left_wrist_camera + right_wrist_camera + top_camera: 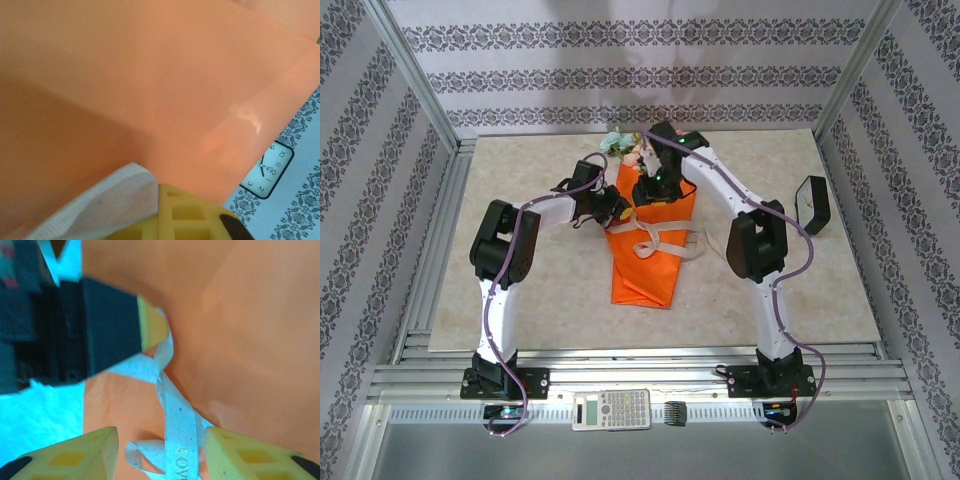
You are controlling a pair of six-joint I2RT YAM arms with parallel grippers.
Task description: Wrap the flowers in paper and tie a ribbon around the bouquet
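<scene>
The bouquet lies on the table as a cone of orange paper [645, 270], and the flowers [620, 145] stick out of its far end. A beige ribbon [655, 240] crosses the cone's middle with loose loops. My left gripper [610, 212] is at the cone's left edge. In the left wrist view the ribbon [110, 200] rests against a yellow finger [190, 212], and the jaws look shut on it, with the paper [150, 75] close behind. My right gripper [160, 440] is open above the cone. The ribbon [177, 430] runs loose between its fingers up to the left gripper's tip [150, 330].
A small black clock [810, 203] stands on the table to the right of the right arm, and its face [267, 170] shows past the paper's edge. A calculator [611, 408] lies on the near rail. Patterned walls enclose the table.
</scene>
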